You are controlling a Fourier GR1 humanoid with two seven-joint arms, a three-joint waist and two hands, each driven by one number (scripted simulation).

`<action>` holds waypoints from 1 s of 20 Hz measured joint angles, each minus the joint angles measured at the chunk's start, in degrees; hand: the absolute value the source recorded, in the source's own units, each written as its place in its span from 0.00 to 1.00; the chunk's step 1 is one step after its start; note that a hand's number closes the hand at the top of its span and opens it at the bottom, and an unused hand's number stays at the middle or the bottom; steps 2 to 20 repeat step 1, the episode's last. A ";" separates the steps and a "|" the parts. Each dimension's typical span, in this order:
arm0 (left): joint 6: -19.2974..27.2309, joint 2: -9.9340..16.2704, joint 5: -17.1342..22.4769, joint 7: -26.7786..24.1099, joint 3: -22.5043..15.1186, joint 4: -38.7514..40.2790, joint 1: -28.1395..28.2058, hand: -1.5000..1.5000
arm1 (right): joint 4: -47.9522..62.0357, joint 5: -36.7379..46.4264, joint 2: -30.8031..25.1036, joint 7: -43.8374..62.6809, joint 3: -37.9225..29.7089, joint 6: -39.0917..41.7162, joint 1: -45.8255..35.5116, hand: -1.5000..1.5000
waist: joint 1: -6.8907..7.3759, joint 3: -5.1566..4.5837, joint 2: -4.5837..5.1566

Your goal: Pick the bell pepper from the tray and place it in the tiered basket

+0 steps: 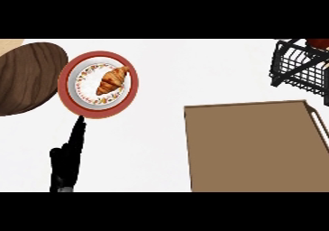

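Head view. A white counter (193,76) seen from steeply above. At the lower right lies a brown tray (253,149), its flat inside bare, with a pale handle along its right side. At the upper right stands a black wire tiered basket (301,67), cut off by the frame's right edge. A red rounded thing (321,43) shows in the basket's top corner, mostly out of frame; it may be the bell pepper, but too little of it shows to be sure.

At the upper left lies a red-rimmed plate (98,84) with a patterned white centre, bearing a croissant (112,80). Just beside the plate, to its left, rests a dark wooden round board (27,76), touching or slightly overlapped by the plate's rim. A pale tan surface shows in the top left corner.

The left hand (66,162) comes in from the lower edge at left, its fingers straight and pressed together, pointing up, with the tips just beneath the plate's lower rim. It holds nothing. The right hand does not show.
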 measured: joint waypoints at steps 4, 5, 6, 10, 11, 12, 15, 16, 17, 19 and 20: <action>-0.26 0.29 0.27 -0.10 0.30 -0.10 0.28 0.50 | 0.23 -0.39 -0.74 -0.22 -0.41 1.52 1.02 0.00 | -0.19 0.03 -0.06; -0.26 0.29 0.27 -0.10 0.30 -0.10 0.28 0.50 | 0.23 -0.39 -0.74 -0.22 -0.41 1.52 1.02 0.00 | -0.19 0.03 -0.06; -0.26 0.29 0.27 -0.10 0.30 -0.10 0.28 0.50 | 0.23 -0.39 -0.74 -0.22 -0.41 1.52 1.02 0.00 | -0.19 0.03 -0.06; -0.26 0.29 0.27 -0.10 0.30 -0.10 0.28 0.50 | 0.23 -0.39 -0.74 -0.22 -0.41 1.52 1.02 0.00 | -0.19 0.03 -0.06; -0.26 0.29 0.27 -0.10 0.30 -0.10 0.28 0.50 | 0.23 -0.39 -0.74 -0.22 -0.41 1.52 1.02 0.00 | -0.19 0.03 -0.06; -0.26 0.29 0.27 -0.10 0.30 -0.10 0.28 0.50 | 0.23 -0.39 -0.74 -0.22 -0.41 1.52 1.02 0.00 | -0.19 0.03 -0.06; -0.26 0.29 0.27 -0.10 0.30 -0.10 0.28 0.50 | 0.23 -0.39 -0.74 -0.22 -0.41 1.52 1.02 0.00 | -0.19 0.03 -0.06; -0.26 0.29 0.27 -0.10 0.30 -0.10 0.28 0.50 | 0.23 -0.39 -0.74 -0.22 -0.41 1.52 1.02 0.00 | -0.19 0.03 -0.06; -0.26 0.29 0.27 -0.10 0.30 -0.10 0.28 0.50 | 0.23 -0.39 -0.74 -0.22 -0.41 1.52 1.02 0.00 | -0.19 0.03 -0.06; -0.26 0.29 0.27 -0.10 0.30 -0.10 0.28 0.50 | 0.23 -0.39 -0.74 -0.22 -0.41 1.52 1.02 0.00 | -0.19 0.03 -0.06; -0.26 0.29 0.27 -0.10 0.30 -0.10 0.28 0.50 | 0.23 -0.39 -0.74 -0.22 -0.41 1.52 1.02 0.00 | -0.19 0.03 -0.06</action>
